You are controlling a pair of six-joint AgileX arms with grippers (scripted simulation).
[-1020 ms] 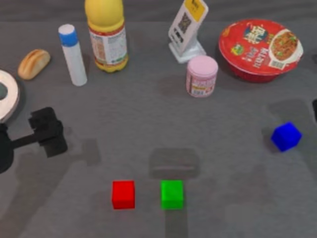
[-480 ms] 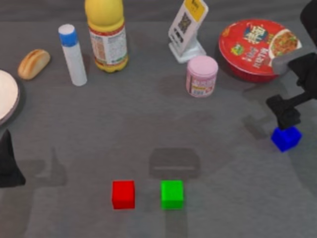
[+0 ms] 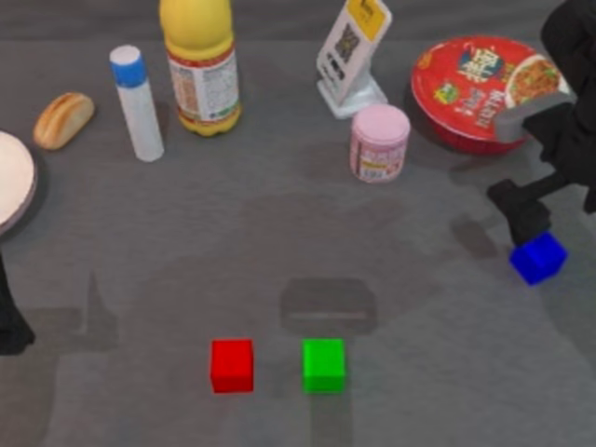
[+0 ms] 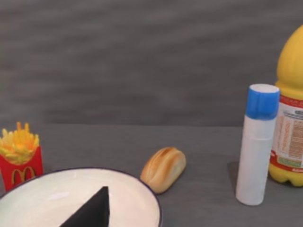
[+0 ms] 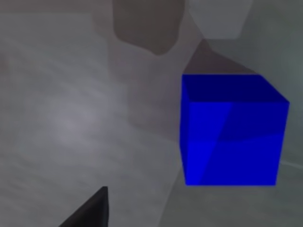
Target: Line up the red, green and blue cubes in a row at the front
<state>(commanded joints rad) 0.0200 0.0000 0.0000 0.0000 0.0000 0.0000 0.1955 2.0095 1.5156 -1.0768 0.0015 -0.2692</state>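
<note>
The right gripper (image 3: pixel 531 226) hung just behind the blue cube (image 3: pixel 538 258) at the table's right side, its jaws' state impossible to tell, while the left arm sat parked at the left edge. Three cubes were counted, one each of red (image 3: pixel 232 364), green (image 3: pixel 323 364) and blue, the first two already side by side at the front. The blue cube looked rigid, light and smooth-faced, best pinched across two opposite flat sides.
</note>
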